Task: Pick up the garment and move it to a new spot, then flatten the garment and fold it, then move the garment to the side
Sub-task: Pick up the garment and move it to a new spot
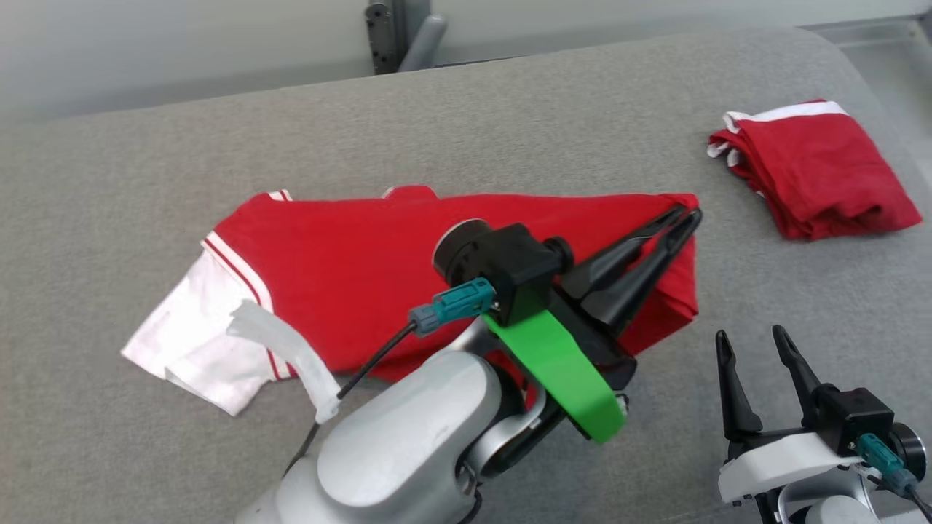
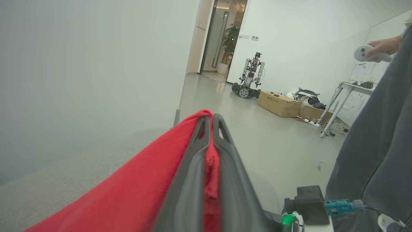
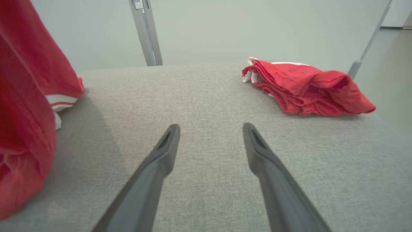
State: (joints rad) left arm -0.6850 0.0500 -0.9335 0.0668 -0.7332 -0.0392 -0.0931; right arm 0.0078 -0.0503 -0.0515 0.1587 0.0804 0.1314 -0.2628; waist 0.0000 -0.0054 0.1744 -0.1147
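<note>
Pinching the red garment point(image 1: 349, 262) at its right corner, the left claw point(image 1: 688, 215) is clamped on cloth held up above the grey counter point(image 1: 510, 124); the right claw point(image 1: 750, 342) sits nearby, fingers wide apart.

- A bench point(image 1: 218, 145) covered in grey woven fabric, rounded at its far right corner, is seen before a plain pale wall point(image 3: 257, 29).
- A grey metal post point(image 3: 146, 32) is set upright behind the bench's far edge.
- A smooth grey floor point(image 2: 257, 135), faintly reflecting light, is seen leading to an open doorway point(image 2: 222, 35), where a potted plant point(image 2: 231, 40) is placed.
- A cardboard box point(image 2: 278, 103) is laid on the floor near a white table point(image 2: 354, 87) with slanted legs.
</note>
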